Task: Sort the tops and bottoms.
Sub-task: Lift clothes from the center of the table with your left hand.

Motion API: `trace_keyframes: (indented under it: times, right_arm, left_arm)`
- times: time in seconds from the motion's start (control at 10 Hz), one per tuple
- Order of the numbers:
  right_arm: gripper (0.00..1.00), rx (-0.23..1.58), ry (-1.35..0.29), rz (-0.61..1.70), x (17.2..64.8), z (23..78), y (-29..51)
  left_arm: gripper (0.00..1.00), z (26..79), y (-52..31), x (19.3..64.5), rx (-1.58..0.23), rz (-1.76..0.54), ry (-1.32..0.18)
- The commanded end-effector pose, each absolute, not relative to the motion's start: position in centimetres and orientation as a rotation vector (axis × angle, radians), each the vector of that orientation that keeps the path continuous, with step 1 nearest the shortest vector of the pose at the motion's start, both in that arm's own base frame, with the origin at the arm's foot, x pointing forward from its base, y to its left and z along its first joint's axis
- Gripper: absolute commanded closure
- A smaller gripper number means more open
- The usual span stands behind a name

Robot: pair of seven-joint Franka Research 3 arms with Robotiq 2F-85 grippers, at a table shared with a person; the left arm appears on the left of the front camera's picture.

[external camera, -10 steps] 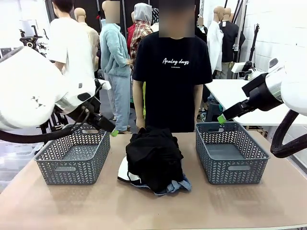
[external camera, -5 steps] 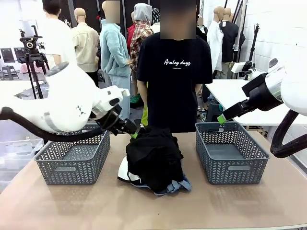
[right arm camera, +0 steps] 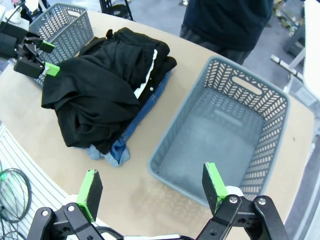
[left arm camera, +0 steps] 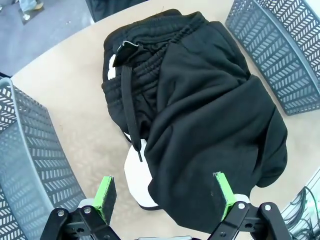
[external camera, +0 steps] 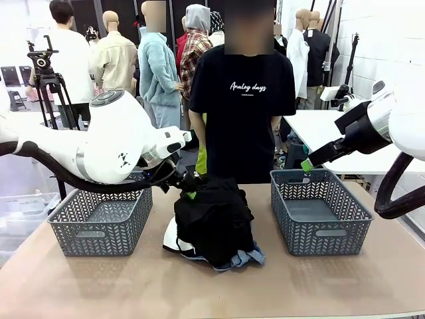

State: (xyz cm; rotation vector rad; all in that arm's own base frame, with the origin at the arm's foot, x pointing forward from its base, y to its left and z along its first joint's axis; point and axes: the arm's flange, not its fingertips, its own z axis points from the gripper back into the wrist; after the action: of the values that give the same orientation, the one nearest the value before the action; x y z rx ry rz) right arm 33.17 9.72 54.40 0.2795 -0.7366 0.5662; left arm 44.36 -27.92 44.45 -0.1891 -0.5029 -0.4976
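A heap of garments lies mid-table between two baskets. A black garment tops it, over black bottoms with an elastic waistband and drawstring. A white garment peeks out at the lower left, faded blue denim at the bottom front. My left gripper hovers at the heap's upper left edge, open; in its wrist view the left gripper has nothing between its pads. My right gripper hangs open above the right basket's far rim, and the right gripper holds nothing.
A grey basket stands left of the heap and another grey basket right of it; neither holds anything. A person in a black printed T-shirt stands at the far edge behind the heap. Bare tabletop runs along the front.
My left arm swung right from over the left basket to the heap's upper left edge. The right arm and the garments have stayed still.
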Motion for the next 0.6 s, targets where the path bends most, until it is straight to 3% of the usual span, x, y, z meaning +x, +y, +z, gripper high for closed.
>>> trace_keyframes:
  times: [0.0, 0.5]
  right_arm:
    - [0.00, 0.301, -0.737, 0.561, 33.3, 54.3, 9.8]
    - [0.00, 0.301, -0.737, 0.561, 33.3, 54.3, 9.8]
  left_arm:
    - [0.00, 45.0, -28.4, 43.6, -0.128, -0.474, -0.526]
    - [0.00, 45.2, -30.5, 45.3, -0.114, -0.401, -0.465]
